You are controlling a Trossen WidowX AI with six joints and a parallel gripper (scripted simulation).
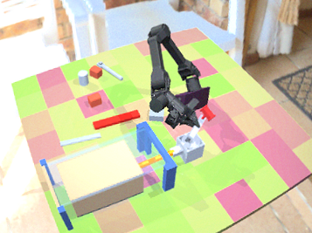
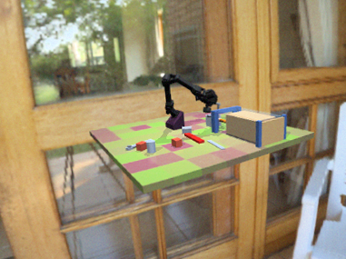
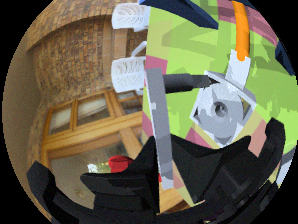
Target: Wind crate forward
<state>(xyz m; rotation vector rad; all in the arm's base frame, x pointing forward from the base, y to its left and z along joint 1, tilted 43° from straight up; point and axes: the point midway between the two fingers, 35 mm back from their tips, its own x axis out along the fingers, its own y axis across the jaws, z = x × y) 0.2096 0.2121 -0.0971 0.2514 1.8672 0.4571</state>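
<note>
Tool (image 1: 197,122) grips winch handle (image 1: 202,120), above winch (image 1: 191,147).

Taking the winch (image 1: 191,146) as landmark in top view: frame (image 1: 157,156) just left, crate (image 1: 101,177) left beyond it, gripper (image 1: 191,122) with handle (image 1: 202,117) directly behind, bar (image 1: 116,120) behind-left.

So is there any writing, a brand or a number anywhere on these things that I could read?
None: no words, numbers, brands or signs can be read in any view.
The crate, the winch, the red bar and the blue frame all show plain, unmarked faces.
The gripper, shut on the winch handle, bears no label either.
</note>
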